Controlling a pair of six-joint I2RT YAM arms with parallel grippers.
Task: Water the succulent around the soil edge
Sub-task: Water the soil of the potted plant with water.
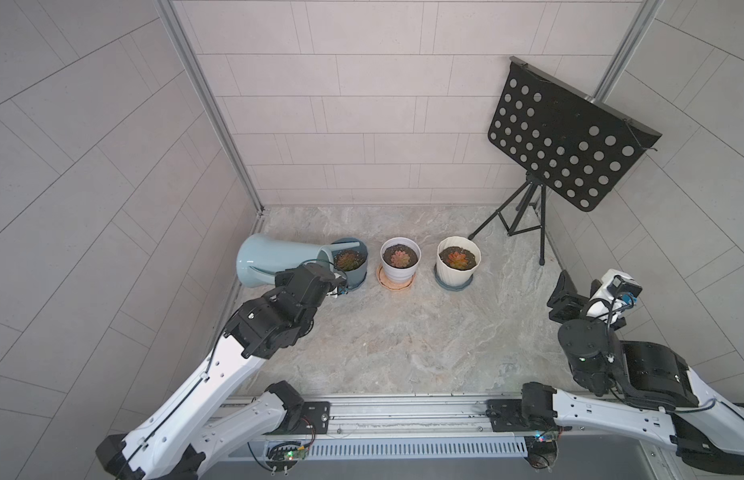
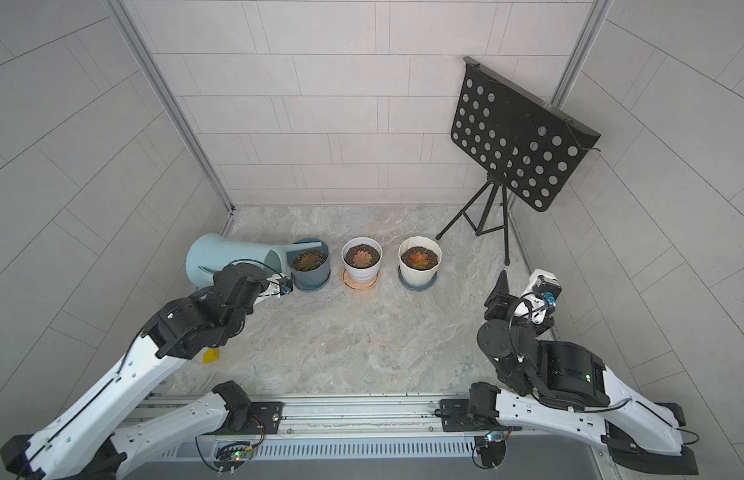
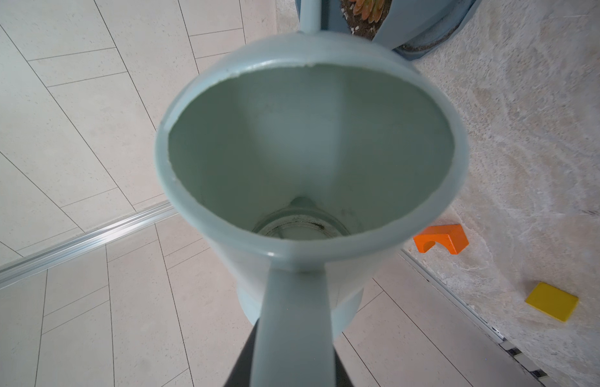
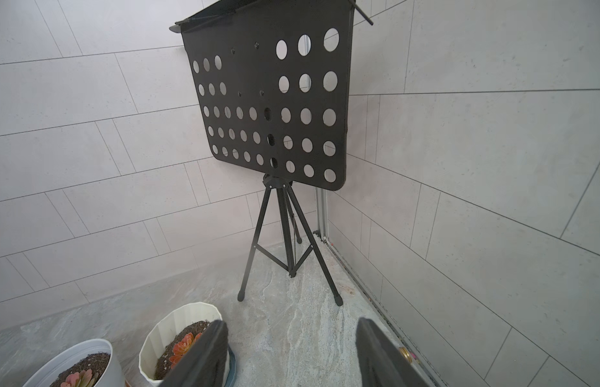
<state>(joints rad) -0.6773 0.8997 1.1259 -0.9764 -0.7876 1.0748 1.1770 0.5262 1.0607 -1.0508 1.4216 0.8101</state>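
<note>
Pale blue watering can [image 1: 267, 257] is tipped over, its spout reaching above the rim of the grey-blue pot [image 1: 359, 277] holding the leftmost succulent [image 1: 346, 261]. The left gripper [image 3: 293, 355] pinches the can's handle. The right gripper [image 4: 290, 351], well apart, has its jaws spread and empty.

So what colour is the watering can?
Pale blue. The watering can shows best in a top view.

My left gripper [image 3: 292, 372] has the watering can [image 1: 270, 257] straight ahead, its spout [image 1: 341, 248] over the nearest pot [image 1: 358, 280]. The middle pot [image 1: 399, 272] and far pot [image 1: 457, 272] line up beyond it. The music stand [image 4: 258, 100] stands ahead of my right gripper [image 4: 292, 335].
</note>
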